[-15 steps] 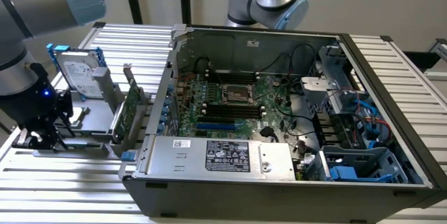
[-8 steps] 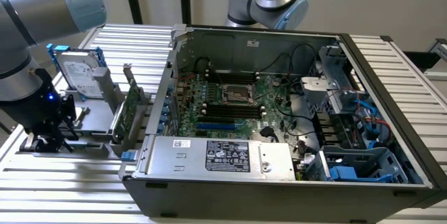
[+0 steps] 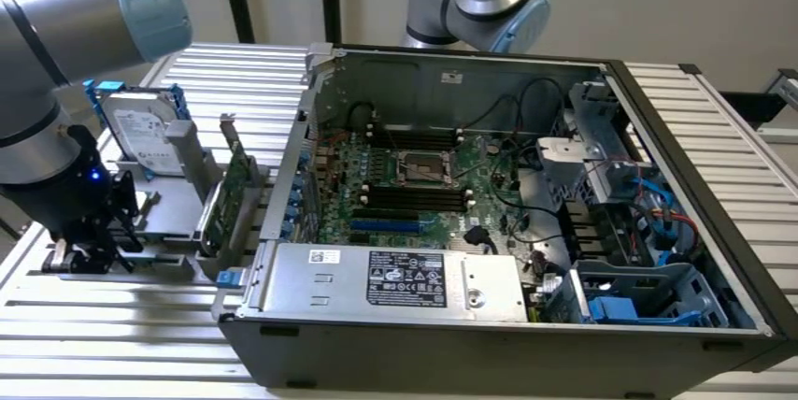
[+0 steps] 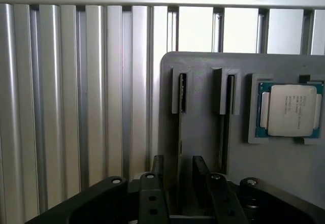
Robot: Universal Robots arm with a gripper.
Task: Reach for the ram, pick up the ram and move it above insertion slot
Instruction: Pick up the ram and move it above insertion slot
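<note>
Hovering at the exterior view's lower left, I'm holding my gripper (image 3: 88, 252) with its fingers (image 4: 158, 178) apart, one on each side of the ram (image 4: 181, 89), which is standing edge-on in the grey holder (image 4: 203, 127).

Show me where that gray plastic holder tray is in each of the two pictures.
Exterior view: the gray holder sits on the slatted table at the exterior view's left, beside the open computer case, where the gripper reaches down.
Wrist view: the gray holder lies on the slats beneath the gripper, carrying a processor chip.
Shared landmark: the black gripper over the holder's two slots.
</note>
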